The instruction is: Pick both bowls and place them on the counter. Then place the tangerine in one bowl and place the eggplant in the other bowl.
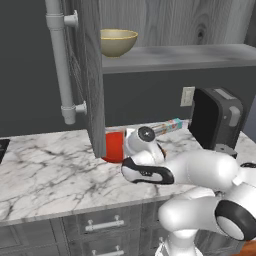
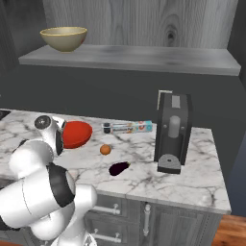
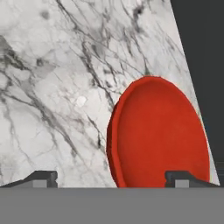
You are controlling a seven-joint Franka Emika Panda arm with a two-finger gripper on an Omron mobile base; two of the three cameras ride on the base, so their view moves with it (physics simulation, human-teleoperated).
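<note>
Gripper (image 3: 111, 179) had its fingers spread wide, nothing pinched, w/ the shallow glossy red bowl (image 3: 159, 135) on the white marble counter (image 3: 52, 87) just under it. Deep tan bowl (image 2: 63, 38) sat up on the grey shelf (image 2: 144, 56). Judged step: back off straight up, don't nudge the rim, then reach for the shelf bowl.

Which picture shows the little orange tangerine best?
The right base view: the tangerine sits in plain sight on the counter, between the red bowl and the eggplant. In the left base view the arm covers that part of the counter. The hand view looks at the red bowl and the marble beside it instead.
</note>
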